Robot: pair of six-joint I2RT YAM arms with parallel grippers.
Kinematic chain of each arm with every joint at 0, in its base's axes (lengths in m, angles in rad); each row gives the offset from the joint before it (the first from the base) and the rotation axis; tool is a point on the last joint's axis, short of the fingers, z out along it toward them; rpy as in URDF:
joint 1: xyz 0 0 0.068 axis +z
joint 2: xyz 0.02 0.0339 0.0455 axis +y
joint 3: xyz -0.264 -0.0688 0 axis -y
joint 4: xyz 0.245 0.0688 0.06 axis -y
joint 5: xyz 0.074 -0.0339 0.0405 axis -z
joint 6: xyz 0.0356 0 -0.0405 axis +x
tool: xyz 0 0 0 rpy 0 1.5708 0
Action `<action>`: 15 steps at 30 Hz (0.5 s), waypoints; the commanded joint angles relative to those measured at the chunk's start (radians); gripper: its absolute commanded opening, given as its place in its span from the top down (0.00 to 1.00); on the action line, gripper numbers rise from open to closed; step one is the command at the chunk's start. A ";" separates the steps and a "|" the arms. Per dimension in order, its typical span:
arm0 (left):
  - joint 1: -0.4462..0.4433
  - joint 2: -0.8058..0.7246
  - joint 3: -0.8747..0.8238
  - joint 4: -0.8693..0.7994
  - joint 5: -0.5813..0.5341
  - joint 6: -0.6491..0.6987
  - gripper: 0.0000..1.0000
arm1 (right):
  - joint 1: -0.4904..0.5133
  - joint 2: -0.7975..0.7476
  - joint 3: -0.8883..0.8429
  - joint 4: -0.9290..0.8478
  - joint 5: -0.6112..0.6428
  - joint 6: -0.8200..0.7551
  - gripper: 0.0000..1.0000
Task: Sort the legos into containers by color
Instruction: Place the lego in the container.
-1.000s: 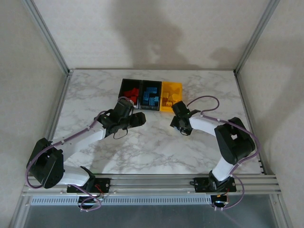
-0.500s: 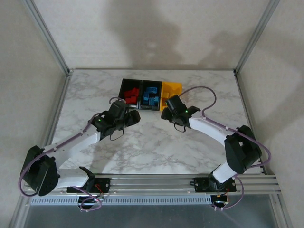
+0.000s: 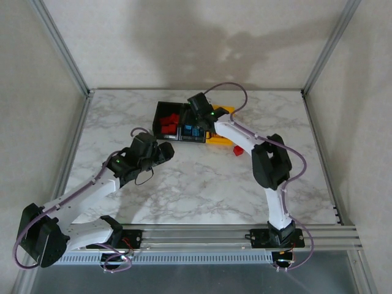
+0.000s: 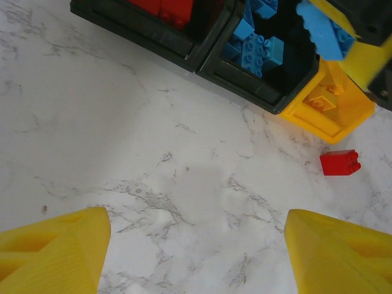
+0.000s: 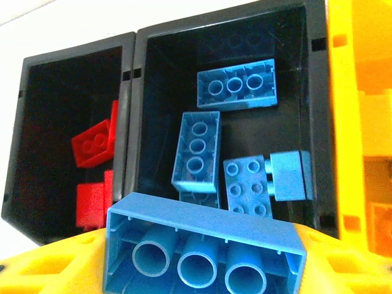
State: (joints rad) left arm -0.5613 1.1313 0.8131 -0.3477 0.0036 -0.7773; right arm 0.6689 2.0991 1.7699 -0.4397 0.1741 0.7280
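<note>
**Surface** (image 3: 202, 184): marbled white, carrying three bins standing in a row toward the far edge, walls touching.

**Left bin** (image 3: 157, 114): black, holding red bricks (image 3: 169, 122).

**Middle bin** (image 5: 294, 110): black, holding several blue bricks (image 5: 196, 150), some lying flat with studs up, one tilting on its side.

**Yellow bin** (image 4: 334, 116): sitting at the right end of the row. What is lying in it is the bin's own yellow and hard to make out.

**Red brick** (image 4: 340, 163): one piece lying loose on the surface, near the yellow bin's near corner and not touching it.

**Right end effector** (image 5: 202, 269): reaching over the row and hanging above the middle bin. Its yellow fingers are clamping a long blue brick (image 5: 202, 239), which is being held with its hollow underside facing the wrist camera, above the near wall of that bin.

**Left end effector** (image 4: 196, 257): hovering over bare surface on the near side of the row. Its fingers (image 4: 55, 251) are standing wide apart, gripping nothing; the red brick is lying ahead of it and to its right.
</note>
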 commanded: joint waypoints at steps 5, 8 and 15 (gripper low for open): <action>0.009 -0.039 -0.008 -0.052 -0.019 -0.011 0.25 | -0.033 0.152 0.207 -0.079 -0.026 0.005 0.37; 0.009 -0.039 -0.009 -0.051 -0.016 -0.018 0.25 | -0.038 0.188 0.255 -0.096 -0.020 0.002 0.36; 0.009 -0.045 -0.006 -0.052 -0.001 -0.031 0.25 | -0.046 0.233 0.292 -0.092 -0.016 0.005 0.27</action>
State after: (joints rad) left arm -0.5610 1.1095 0.8127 -0.3721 0.0032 -0.7910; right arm 0.6304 2.3009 2.0228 -0.5068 0.1566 0.7284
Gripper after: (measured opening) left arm 0.750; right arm 0.727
